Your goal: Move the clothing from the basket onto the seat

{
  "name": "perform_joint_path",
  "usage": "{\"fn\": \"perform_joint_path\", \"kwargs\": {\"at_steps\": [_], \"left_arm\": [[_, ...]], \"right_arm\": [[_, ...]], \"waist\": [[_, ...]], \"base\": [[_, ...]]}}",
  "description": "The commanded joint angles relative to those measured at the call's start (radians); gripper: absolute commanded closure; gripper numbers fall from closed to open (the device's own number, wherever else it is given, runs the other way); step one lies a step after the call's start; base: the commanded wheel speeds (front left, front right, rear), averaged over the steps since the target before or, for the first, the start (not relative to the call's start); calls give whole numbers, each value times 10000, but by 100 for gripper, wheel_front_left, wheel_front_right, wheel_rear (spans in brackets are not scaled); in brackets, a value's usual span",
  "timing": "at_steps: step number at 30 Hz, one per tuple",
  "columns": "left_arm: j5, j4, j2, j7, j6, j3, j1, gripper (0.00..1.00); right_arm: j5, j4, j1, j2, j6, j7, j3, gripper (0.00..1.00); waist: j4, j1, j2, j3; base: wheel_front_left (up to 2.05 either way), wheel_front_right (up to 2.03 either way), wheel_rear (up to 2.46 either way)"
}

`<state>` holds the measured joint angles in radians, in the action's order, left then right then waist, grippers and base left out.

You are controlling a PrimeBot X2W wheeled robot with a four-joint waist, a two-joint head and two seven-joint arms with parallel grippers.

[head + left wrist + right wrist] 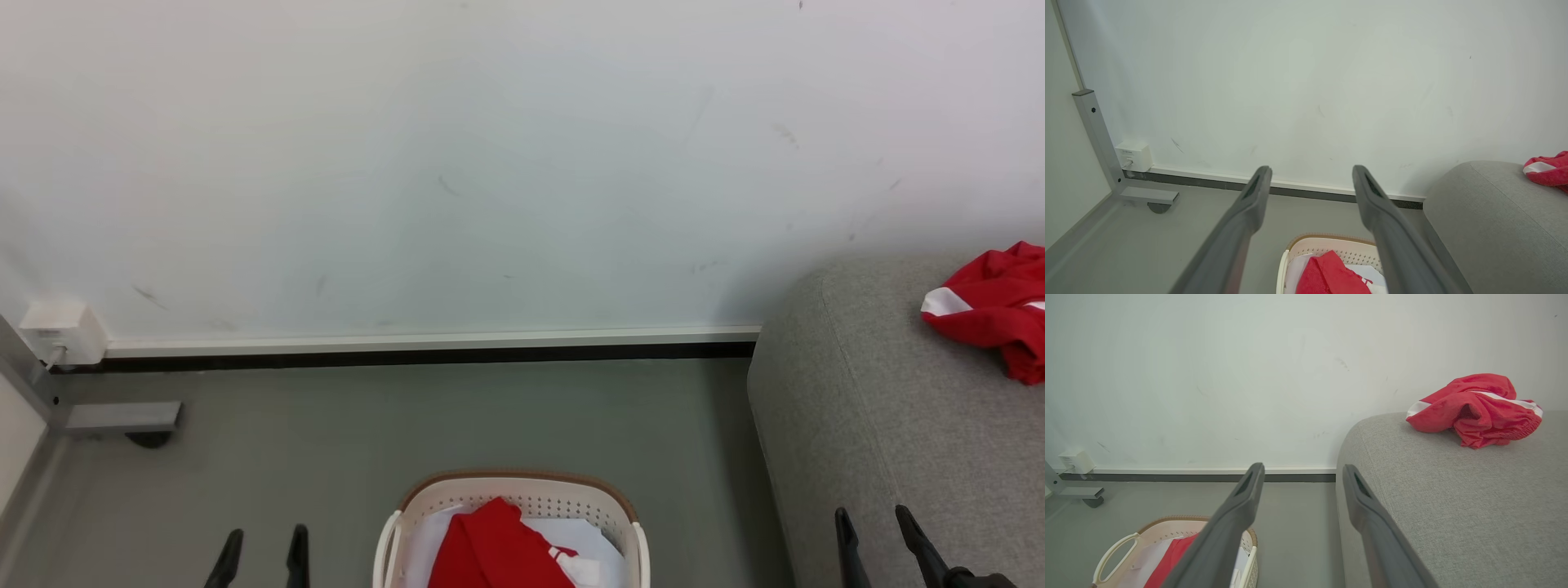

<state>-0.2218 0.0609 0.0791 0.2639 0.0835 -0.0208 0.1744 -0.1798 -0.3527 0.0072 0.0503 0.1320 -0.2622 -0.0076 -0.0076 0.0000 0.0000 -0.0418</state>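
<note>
The left gripper (265, 555) is hovering over the floor (326, 425) just left of the basket (514, 475), its jaws standing spread and holding nothing. The right gripper (872, 535) is hanging over the front of the seat (882, 425), equally spread and empty. Both look to be waiting in a neutral pose, since neither is reaching toward cloth. One red garment (988, 310) with a white band is lying crumpled on the seat near the wall (490, 163), well apart from the right gripper, so that half of the job is looking done. The other garment (490, 547) is lying in the basket on top of a white sheet (584, 535). The left gripper is sitting nearer to it, so it seems the likelier one to be going in next
</note>
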Motion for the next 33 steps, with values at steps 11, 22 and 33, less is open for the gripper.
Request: {"fn": "perform_joint_path", "kwargs": {"at_steps": [11, 22, 33], "left_arm": [[323, 132, -181, 8, 285, -210, -36, 0], [736, 1233, -18, -102, 423, 749, -1466, 0], [901, 3464, -71, -2055, 456, 2051, -4943, 0]], "right_arm": [[-88, 109, -47, 5, -25, -36, 183, 0], [16, 769, -900, 3, -25, -35, 210, 0], [199, 1980, -2750, 3, -25, -35, 156, 0]], "waist": [[-65, 0, 0, 46], [-537, 0, 0, 1372], [-1141, 0, 0, 4428]], "base": [[0, 0, 0], [0, 0, 0], [0, 0, 0]]}}
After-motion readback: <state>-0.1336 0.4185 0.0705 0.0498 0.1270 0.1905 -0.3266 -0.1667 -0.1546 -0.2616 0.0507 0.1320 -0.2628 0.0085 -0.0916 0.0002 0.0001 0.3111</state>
